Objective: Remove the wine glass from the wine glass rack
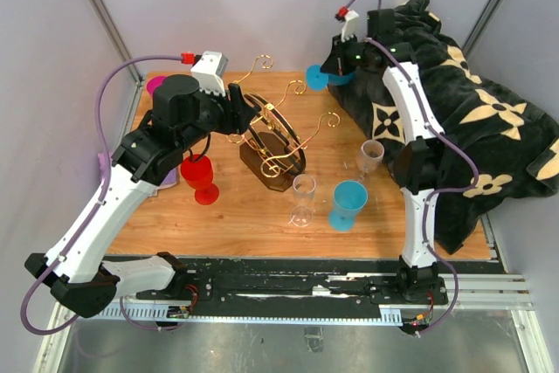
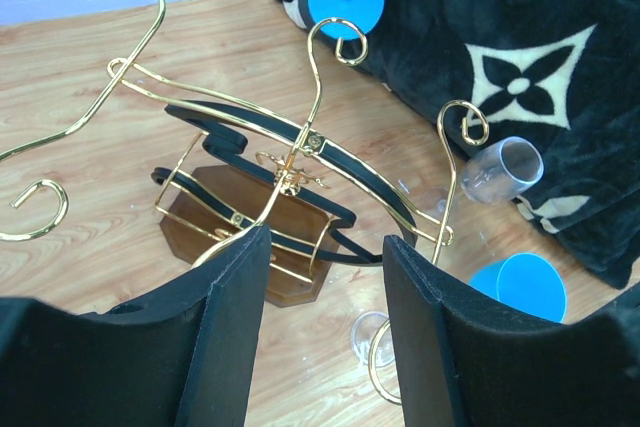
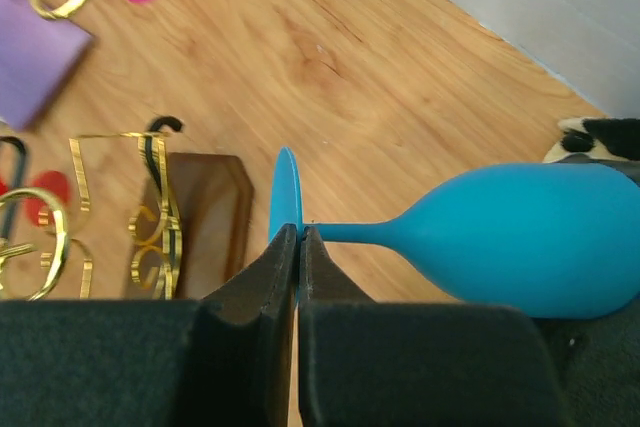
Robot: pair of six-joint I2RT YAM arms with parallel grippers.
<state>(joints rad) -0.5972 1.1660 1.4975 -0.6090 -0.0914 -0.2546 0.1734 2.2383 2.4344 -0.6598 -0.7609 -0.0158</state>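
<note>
The wine glass rack [image 1: 272,144], gold wire arms on a dark wooden base [image 2: 250,237], stands mid-table. A blue wine glass [image 3: 520,242] is held sideways in the air at the back right, away from the rack, with its bowl against a black blanket. My right gripper [image 3: 300,232] is shut on the rim of its round foot [image 3: 285,192]. In the top view that gripper [image 1: 334,69] hangs beside the foot [image 1: 316,78]. My left gripper [image 2: 325,327] is open and empty, hovering by the rack's left side [image 1: 236,109], its fingers [image 2: 225,337] framing a gold scroll.
A red wine glass [image 1: 200,177] stands left of the rack and a pink one [image 1: 157,86] at the back left. Two clear glasses [image 1: 303,199] [image 1: 371,157] and a blue glass [image 1: 348,204] stand right of the rack. The patterned black blanket [image 1: 476,128] fills the right side.
</note>
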